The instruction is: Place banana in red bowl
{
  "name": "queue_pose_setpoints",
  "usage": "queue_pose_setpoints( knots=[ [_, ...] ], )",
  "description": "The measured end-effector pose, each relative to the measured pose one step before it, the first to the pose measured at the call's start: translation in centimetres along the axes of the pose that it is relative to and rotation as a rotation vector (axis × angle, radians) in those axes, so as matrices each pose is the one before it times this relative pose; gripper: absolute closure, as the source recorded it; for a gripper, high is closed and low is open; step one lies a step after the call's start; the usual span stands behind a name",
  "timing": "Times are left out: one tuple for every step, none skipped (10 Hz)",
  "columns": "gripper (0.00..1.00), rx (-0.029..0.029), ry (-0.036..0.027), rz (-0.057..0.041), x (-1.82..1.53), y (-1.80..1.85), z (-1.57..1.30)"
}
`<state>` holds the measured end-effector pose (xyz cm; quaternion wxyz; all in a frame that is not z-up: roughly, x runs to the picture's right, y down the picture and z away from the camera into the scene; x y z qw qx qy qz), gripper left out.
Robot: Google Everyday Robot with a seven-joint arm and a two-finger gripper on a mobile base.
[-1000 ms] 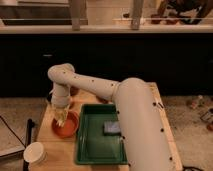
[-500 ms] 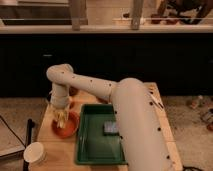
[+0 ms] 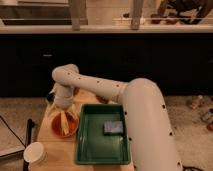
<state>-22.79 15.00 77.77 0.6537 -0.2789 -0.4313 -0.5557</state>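
Observation:
The red bowl (image 3: 66, 128) sits on the wooden table (image 3: 55, 155) at the left, just beside the green tray. My gripper's fingers show as pale yellow strips spread over the bowl. My gripper (image 3: 63, 109) is at the end of the white arm, directly above the bowl.
A green rectangular tray (image 3: 95, 150) lies right of the bowl with a small grey block (image 3: 113, 128) in it. A white round cup (image 3: 35, 152) stands at the front left. My white arm (image 3: 145, 120) covers the table's right side. A dark counter runs behind.
The gripper has opened wider. The gripper stays over the red bowl with its fingers spread.

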Motion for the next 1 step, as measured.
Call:
queue_pose_setpoints(
  knots=[
    [0.20, 0.01035, 0.01287, 0.02349, 0.449, 0.173, 0.138]
  ],
)
